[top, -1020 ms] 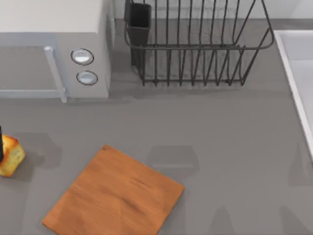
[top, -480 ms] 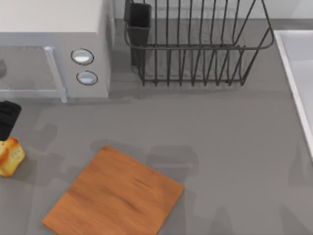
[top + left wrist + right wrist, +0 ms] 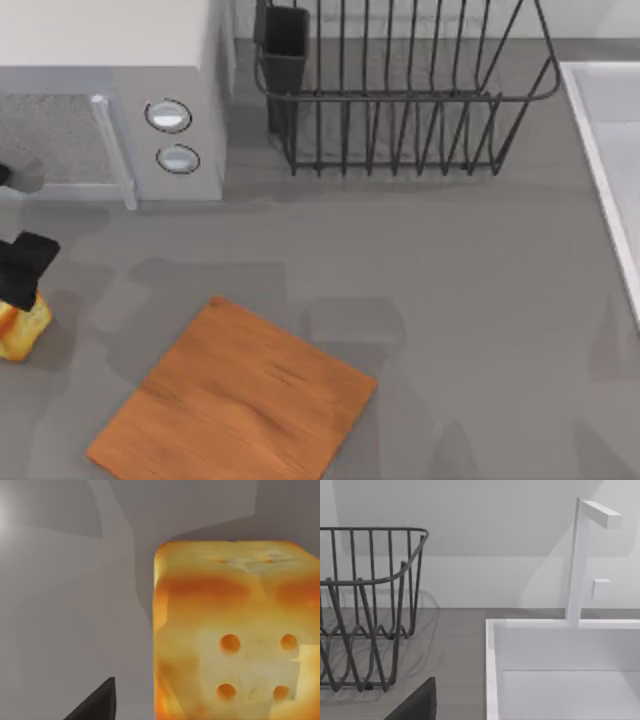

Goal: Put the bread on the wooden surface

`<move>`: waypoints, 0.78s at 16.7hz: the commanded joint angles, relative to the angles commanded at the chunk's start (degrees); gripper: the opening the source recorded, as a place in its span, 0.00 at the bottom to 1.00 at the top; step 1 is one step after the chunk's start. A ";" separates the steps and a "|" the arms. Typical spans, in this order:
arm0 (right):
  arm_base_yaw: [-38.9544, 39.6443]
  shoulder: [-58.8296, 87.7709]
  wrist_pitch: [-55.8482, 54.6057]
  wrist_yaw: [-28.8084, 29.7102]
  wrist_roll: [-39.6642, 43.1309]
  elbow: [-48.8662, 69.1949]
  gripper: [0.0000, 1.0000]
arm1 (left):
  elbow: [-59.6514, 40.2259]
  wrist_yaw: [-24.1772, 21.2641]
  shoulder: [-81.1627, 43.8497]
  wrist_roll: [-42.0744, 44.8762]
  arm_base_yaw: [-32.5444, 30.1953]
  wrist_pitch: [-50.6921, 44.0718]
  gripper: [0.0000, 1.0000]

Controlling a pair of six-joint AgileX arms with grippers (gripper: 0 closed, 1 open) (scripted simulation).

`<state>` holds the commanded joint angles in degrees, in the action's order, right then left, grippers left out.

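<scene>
Left tool [image 3: 22, 275] over bread [image 3: 22, 330], grip unclear.

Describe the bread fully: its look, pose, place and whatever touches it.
The bread is a small blocky chunk, golden-yellow with an orange-brown crust band and a few round holes on one face. It sits on the grey countertop at the top view's far left edge, apart from the wooden board. The left gripper is right above it, covering its upper part; whether the fingers touch it cannot be told.
</scene>
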<state>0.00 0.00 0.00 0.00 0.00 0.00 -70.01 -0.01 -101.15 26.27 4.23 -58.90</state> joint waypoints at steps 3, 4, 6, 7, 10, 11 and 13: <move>0.00 0.00 0.00 0.00 0.00 0.00 1.00 | 0.20 0.09 0.16 -0.06 -0.29 0.13 1.00; 0.00 0.00 0.00 0.00 0.00 0.00 1.00 | 0.37 0.08 0.20 -0.07 -0.26 0.26 1.00; 0.00 0.00 0.00 0.00 0.00 0.00 1.00 | 2.13 0.02 0.35 -0.05 -0.09 1.80 1.00; 0.00 0.00 0.00 0.00 0.00 0.00 1.00 | 3.40 0.01 0.23 0.00 0.00 3.15 1.00; 0.00 0.00 0.00 0.00 0.00 0.00 1.00 | 7.19 -0.03 -1.49 0.22 0.19 8.49 1.00; 0.00 0.00 0.00 0.00 0.00 0.00 1.00 | 8.13 -0.02 -2.51 0.28 0.22 10.41 1.00; 0.00 0.00 0.00 0.00 0.00 0.00 1.00 | 9.12 -0.03 -4.83 0.28 0.22 13.73 1.00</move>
<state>0.00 0.00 0.00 0.00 0.00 0.00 -60.89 -0.04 -105.98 26.55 4.46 -45.17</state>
